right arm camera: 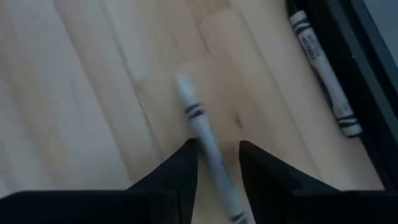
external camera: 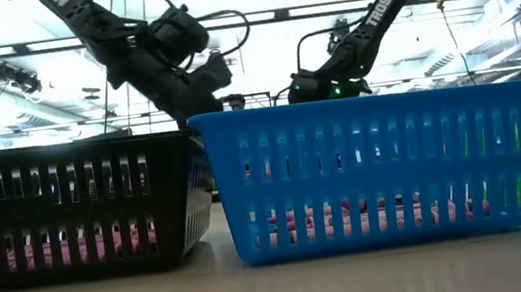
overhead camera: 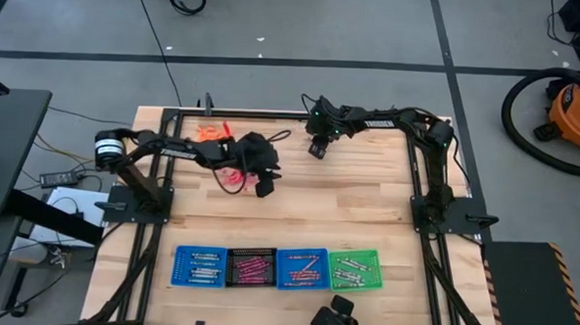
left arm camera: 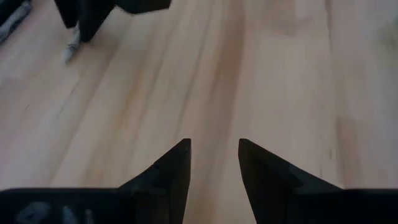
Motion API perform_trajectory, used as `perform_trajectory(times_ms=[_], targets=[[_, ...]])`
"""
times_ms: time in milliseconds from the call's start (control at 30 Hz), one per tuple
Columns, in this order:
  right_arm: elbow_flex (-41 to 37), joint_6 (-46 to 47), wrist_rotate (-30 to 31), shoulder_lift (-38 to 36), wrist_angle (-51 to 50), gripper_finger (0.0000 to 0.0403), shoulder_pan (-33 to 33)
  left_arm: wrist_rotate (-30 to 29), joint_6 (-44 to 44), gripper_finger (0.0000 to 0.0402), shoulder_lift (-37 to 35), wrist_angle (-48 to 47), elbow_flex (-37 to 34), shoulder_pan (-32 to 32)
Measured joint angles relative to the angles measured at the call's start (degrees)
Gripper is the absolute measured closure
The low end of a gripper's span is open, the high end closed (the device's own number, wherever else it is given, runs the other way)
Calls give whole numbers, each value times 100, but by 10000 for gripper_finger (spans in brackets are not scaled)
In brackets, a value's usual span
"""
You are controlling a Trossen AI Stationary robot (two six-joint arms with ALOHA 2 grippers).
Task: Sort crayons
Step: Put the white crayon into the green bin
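My right gripper [overhead camera: 317, 151] is open at the table's far side and slants down. A grey crayon [right arm camera: 198, 118] lies on the wood and runs between its fingers [right arm camera: 219, 149]. A second grey crayon [right arm camera: 320, 68] lies beside the dark frame rail. My left gripper [overhead camera: 265, 188] hangs open over bare wood [left arm camera: 214, 149] with nothing between its fingers. It is beside a heap of red crayons [overhead camera: 232, 178]. Four trays stand in a row at the near edge: blue [overhead camera: 199, 265], black [overhead camera: 250, 267], blue [overhead camera: 301, 268] and green [overhead camera: 353, 268], with crayons inside. My right gripper has the grey crayon's near half [right arm camera: 208, 152] between its two fingers, which slant down from above and lie along the crayon. The crayon lies on the table. I cannot tell whether either finger touches it.
Orange crayons [overhead camera: 211, 132] lie at the far left of the table. The black frame rail [overhead camera: 272, 116] runs along the far edge, close behind my right gripper. In the low view the black tray [external camera: 67, 207] and a blue tray [external camera: 384, 165] hide the tabletop behind them.
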Motion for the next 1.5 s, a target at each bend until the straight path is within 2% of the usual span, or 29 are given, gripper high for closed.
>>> perform_trajectory(times_ms=[200, 533, 667, 833, 1067, 1200, 1367, 1500], targets=[[30, -19, -209, 18, -479, 296, -34, 8, -21, 257, -184, -8, -268, -221], [9, 159, -246, -13, -884, 395, 202, 2, -179, 257, -162, 305, -264, -435], [3, 247, -318, -70, -944, 396, 310, 6, -609, 258, -162, 503, -262, -458], [-38, 240, -352, -241, -1085, 397, 601, -28, -137, 258, 118, 435, -267, -646], [-36, 262, -357, -411, -1043, 397, 1068, -1128, 583, 250, 751, 652, -267, -853], [-36, 281, -346, -411, -1008, 397, 1353, -1435, 729, 223, 836, 788, -271, -881], [-34, 404, -318, -413, -999, 397, 1662, -1544, 881, 175, 834, 853, -269, -831], [-26, 507, -331, -420, -938, 397, 1864, -1553, 938, 153, 834, 979, -269, -796]])
